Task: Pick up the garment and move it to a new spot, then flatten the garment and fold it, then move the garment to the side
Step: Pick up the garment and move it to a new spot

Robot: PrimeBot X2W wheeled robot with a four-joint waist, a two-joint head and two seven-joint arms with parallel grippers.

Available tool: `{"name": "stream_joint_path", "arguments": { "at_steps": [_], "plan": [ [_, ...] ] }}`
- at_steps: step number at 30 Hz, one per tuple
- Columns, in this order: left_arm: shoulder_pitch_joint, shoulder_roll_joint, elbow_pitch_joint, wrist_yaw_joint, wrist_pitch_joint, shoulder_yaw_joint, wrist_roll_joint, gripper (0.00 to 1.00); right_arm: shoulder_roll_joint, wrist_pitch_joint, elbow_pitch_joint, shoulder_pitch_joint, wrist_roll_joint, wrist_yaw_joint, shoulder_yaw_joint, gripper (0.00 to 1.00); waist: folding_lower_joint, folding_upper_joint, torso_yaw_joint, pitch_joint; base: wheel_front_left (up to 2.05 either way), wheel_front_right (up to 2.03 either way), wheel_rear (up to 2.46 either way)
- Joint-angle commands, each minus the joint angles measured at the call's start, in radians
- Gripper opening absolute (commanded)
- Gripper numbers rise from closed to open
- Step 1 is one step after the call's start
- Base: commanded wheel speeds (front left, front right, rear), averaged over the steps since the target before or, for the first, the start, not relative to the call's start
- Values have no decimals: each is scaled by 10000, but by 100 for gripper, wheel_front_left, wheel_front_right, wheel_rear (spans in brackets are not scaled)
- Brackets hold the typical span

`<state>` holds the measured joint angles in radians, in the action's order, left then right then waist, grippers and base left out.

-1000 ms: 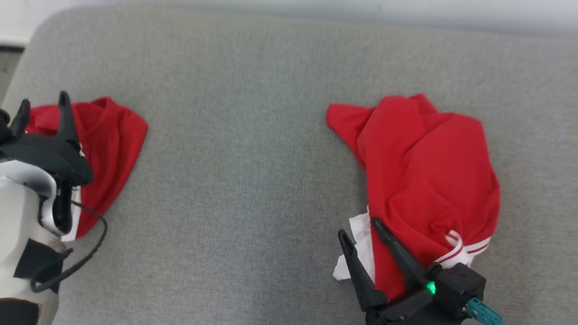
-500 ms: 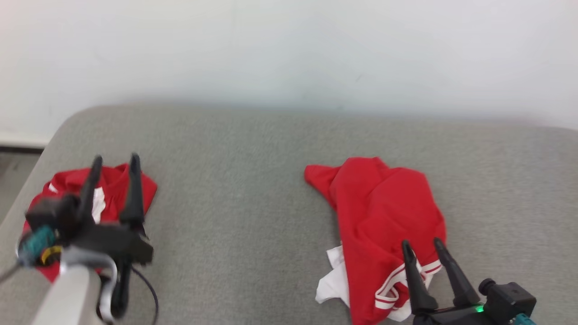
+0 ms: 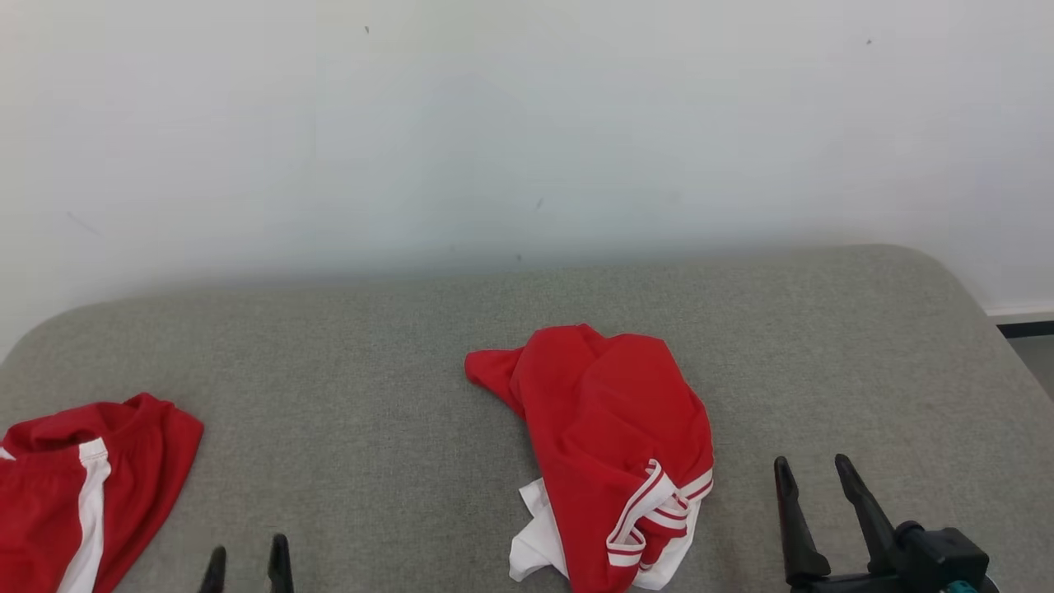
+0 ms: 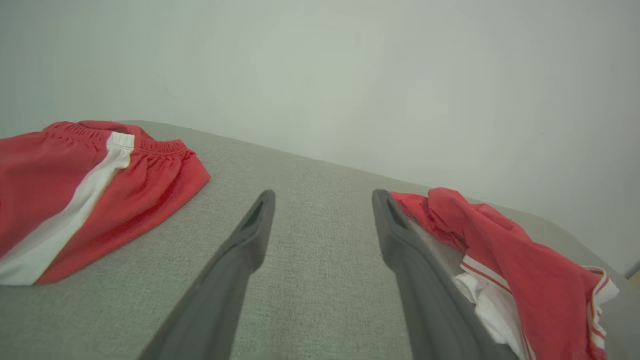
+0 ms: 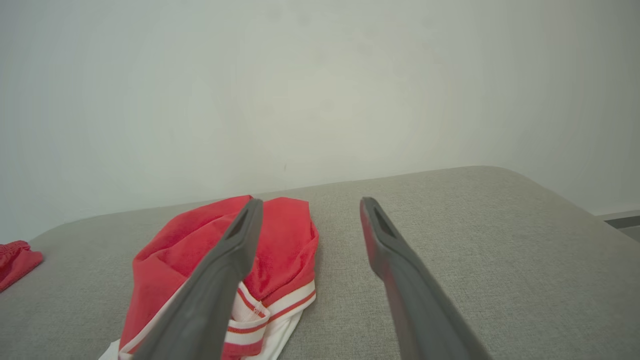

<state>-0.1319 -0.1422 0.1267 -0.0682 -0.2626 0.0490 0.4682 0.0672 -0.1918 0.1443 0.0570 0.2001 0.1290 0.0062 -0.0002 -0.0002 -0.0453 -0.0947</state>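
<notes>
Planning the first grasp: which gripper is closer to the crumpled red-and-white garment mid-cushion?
Right. The right gripper sits just right of the crumpled garment, open, not touching. The left gripper is farther off to its left, nearer the red shorts.

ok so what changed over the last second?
Head camera tilted up, so the wall is in view. The left gripper pulled back off the red shorts; the right gripper drew away from the striped hem of the crumpled red garment, now clear to its right. Both open, nothing grasped. Garments lie unchanged on the grey cushion.
</notes>
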Motion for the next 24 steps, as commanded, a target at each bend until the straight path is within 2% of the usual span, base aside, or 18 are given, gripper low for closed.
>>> {"name": "stream_joint_path", "arguments": {
  "at_steps": [1, 11, 24],
  "plan": [
    [-172, 82, 93, -77, -30, -35, -269, 100, 13, -80, 79, -18, -147, 34, -25, 100, 2, 2, 48, -45, 0, 0, 0],
    [-525, 480, 945, -423, -32, -110, -1475, 100, 39, -111, 724, 497, -622, 35, -484, 100, 2, 2, 624, -293, 0, 0, 0],
    [-268, 294, 1192, -616, -32, -108, -1402, 100, -82, -41, 617, 660, -477, 35, -656, 100, 2, 2, 643, -273, 0, 0, 0]
  ]
}}
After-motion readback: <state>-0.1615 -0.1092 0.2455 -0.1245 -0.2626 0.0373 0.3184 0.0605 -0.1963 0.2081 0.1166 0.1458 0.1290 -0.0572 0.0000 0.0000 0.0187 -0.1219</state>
